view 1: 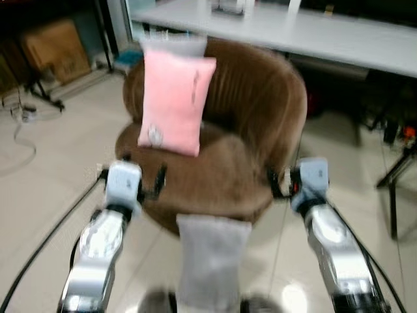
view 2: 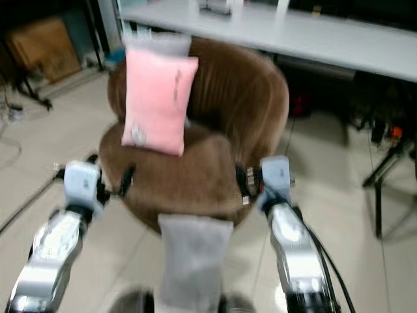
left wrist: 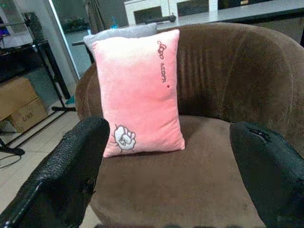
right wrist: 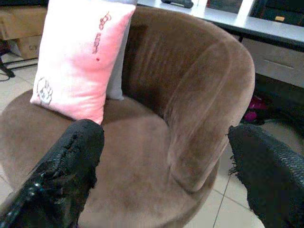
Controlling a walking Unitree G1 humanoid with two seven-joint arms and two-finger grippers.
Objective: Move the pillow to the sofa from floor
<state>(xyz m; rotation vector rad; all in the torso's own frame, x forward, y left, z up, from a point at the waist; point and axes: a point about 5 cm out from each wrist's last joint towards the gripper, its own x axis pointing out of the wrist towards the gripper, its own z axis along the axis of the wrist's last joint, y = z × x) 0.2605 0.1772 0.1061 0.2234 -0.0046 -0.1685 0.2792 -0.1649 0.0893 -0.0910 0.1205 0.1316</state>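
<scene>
Sofa (view 1: 260, 130): round brown armchair-type seat, set on pale tiled floor (view 1: 58, 176), directly ahead of the robot.
Contents of sofa: pink pillow (view 1: 174, 101) is stood upright on the seat, leaned against the backrest on the robot's left side; a sheep print and dark lettering are seen on its face in the left wrist view.
Second cushion: grey pillow behind pink (left wrist: 121, 32) is tucked between the pink one and the backrest, only its top edge and one side are seen.
Seat area: right half of the seat is bare brown fabric.
Grey pillow on floor (view 1: 210, 261): task item, seen at the foot of the sofa, between the two arms, its upper edge against the sofa front; blurred, so whether it is flat or propped cannot be told.
Left gripper (left wrist: 166, 175): held level in front of the sofa's left front edge, fingers (left wrist: 71, 166) spread wide apart, nothing held between them.
Right gripper (right wrist: 166, 175): held at the sofa's right front edge, fingers (right wrist: 76, 161) spread wide apart, nothing held.
Contact: no touch with the grey pillow on floor is seen for either gripper.
Background: white table (view 1: 293, 29) is placed behind the sofa; cardboard box (view 1: 55, 45) is stored at far left; cable (view 1: 19, 140) is laid on the floor at left; black stand legs (view 1: 397, 169) are seen at right.
</scene>
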